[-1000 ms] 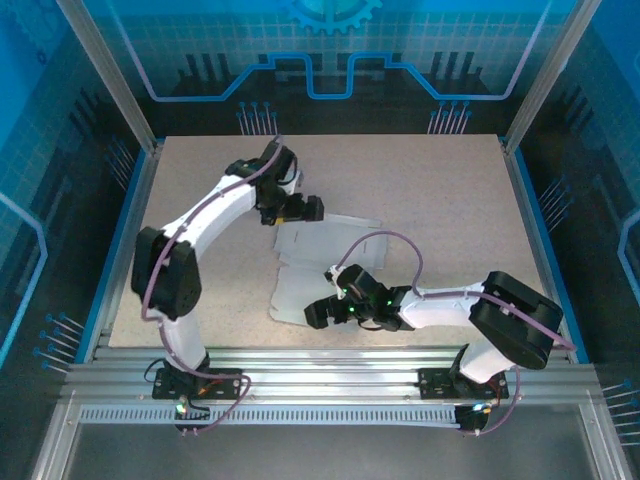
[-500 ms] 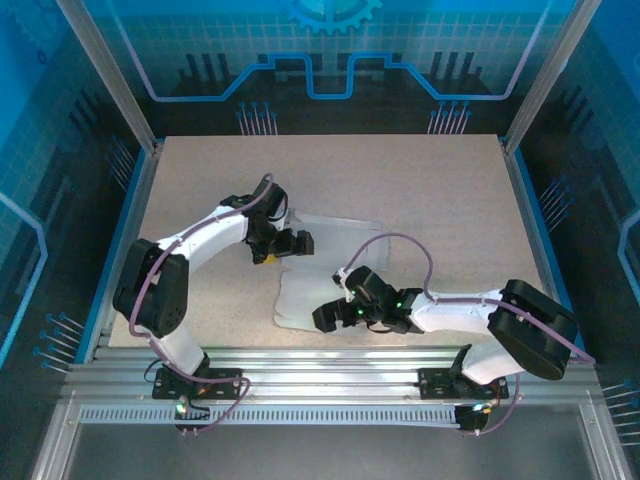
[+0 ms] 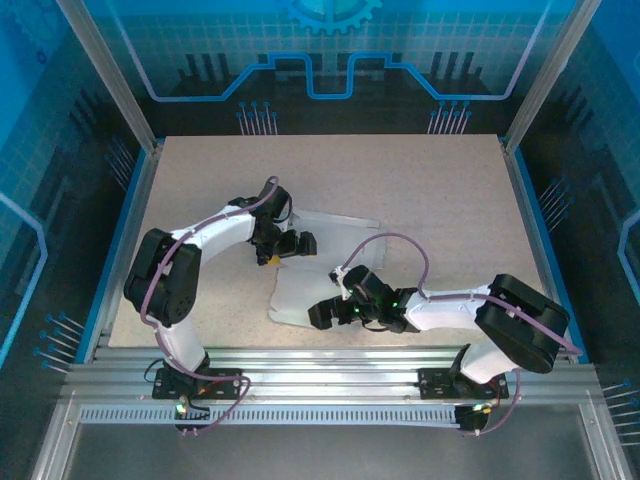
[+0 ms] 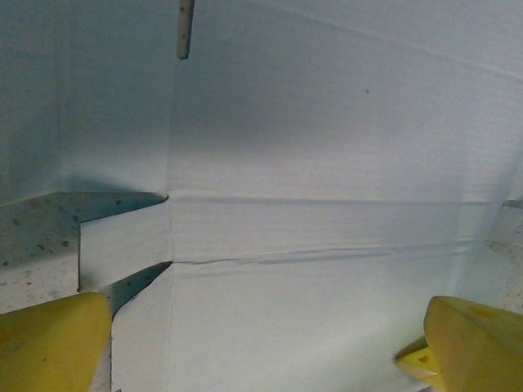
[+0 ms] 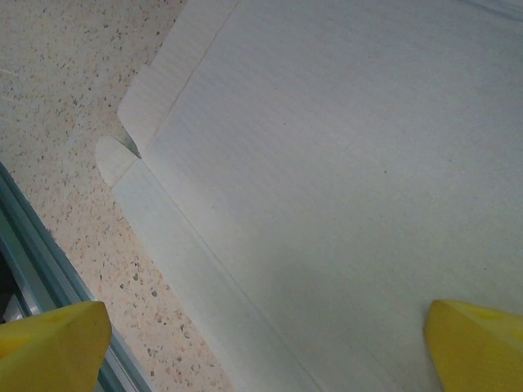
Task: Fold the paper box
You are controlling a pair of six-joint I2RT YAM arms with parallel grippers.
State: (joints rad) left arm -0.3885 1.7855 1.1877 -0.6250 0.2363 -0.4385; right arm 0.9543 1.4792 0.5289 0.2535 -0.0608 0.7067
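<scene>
Overhead view: bluish cast, dim surround, table (image 3: 430, 180) evenly lit. Wrist views: soft shadows across paper box (image 4: 327, 122); near corners blurred.

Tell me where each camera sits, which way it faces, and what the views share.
Top external: above and behind the bases, looking down on the table; both arms show, left gripper and right gripper open over the paper box.
Left wrist: looks down at the box's creases and notches; its yellow fingertips at the bottom corners.
Right wrist: looks down at the box's corner flaps and table edge; yellow fingertips likewise.
Shared: the white cardboard.
</scene>
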